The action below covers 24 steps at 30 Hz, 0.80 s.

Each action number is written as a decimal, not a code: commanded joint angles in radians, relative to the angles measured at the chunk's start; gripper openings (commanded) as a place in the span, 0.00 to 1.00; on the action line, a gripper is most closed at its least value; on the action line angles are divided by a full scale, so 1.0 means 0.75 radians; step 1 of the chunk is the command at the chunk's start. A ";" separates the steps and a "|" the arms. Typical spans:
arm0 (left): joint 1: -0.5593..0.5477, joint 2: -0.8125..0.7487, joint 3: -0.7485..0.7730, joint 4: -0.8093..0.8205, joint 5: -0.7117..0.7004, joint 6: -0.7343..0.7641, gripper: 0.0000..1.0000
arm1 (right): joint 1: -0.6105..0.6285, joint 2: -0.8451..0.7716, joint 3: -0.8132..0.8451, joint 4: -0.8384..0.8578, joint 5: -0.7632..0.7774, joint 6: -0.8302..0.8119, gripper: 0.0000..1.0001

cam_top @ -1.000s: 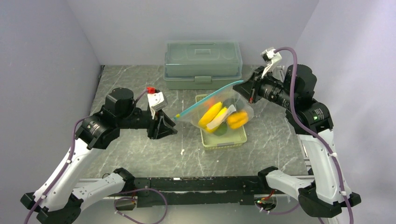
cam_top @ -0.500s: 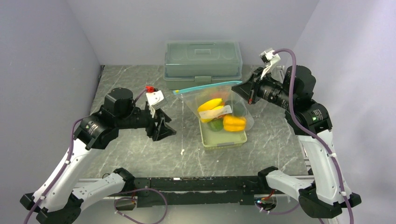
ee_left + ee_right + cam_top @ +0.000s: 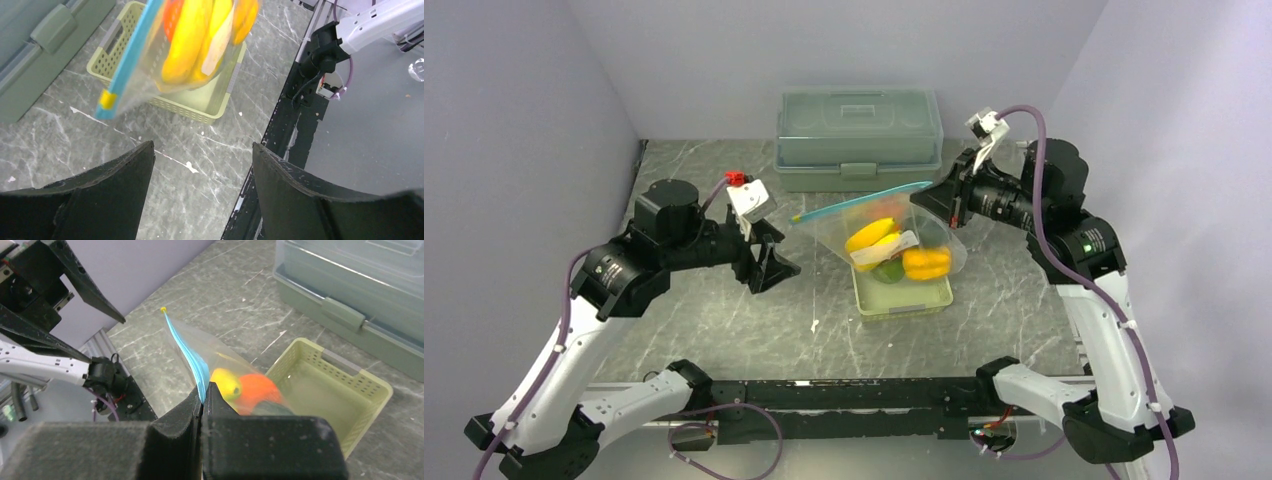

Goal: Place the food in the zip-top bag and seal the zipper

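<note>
The clear zip-top bag (image 3: 894, 235) hangs above the pale green basket (image 3: 902, 298). My right gripper (image 3: 936, 197) is shut on the right end of its teal zipper (image 3: 859, 200). Inside the bag lie the food pieces: yellow bananas (image 3: 871, 235), a yellow pepper (image 3: 926, 262), a light green fruit (image 3: 887, 270) and an orange ball (image 3: 886, 208). In the right wrist view the jaws (image 3: 202, 390) pinch the zipper (image 3: 192, 357) beside the orange ball (image 3: 257, 390). My left gripper (image 3: 776, 262) stands open and empty, left of the bag's free end (image 3: 106, 98) and apart from it.
A large translucent green lidded box (image 3: 859, 135) stands at the back, just behind the bag. The slotted basket (image 3: 200, 107) sits on the marble table under the bag. The black frame rail (image 3: 844, 392) runs along the near edge.
My left gripper opened wider near the zipper's left end. The bag swung and still hangs from the right gripper alone.
</note>
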 commanded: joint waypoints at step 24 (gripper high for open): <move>0.000 0.043 0.098 0.136 -0.001 0.078 0.81 | 0.378 0.209 0.108 0.083 -0.059 -0.063 0.00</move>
